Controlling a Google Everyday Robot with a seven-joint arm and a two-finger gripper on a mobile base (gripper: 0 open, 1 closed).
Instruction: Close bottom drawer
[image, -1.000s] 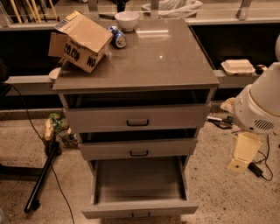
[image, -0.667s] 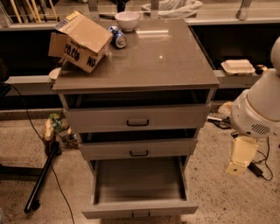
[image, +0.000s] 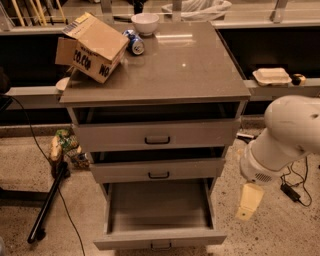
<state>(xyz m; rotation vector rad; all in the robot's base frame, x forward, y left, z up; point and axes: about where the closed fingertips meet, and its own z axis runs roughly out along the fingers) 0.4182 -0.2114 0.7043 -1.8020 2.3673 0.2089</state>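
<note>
I see the bottom drawer (image: 160, 206) plain grey with a dark handle (image: 161, 245), my cream gripper (image: 249, 201) hanging to its right on a white arm (image: 287, 132), a brown box (image: 92, 47) with dark lettering, a white bowl (image: 145, 22).

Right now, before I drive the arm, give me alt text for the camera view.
The bottom drawer of a grey three-drawer cabinet stands pulled far out, while the gripper hangs to its right in the view, apart from it. A cardboard box, white bowl and can sit on the cabinet's top.
</note>
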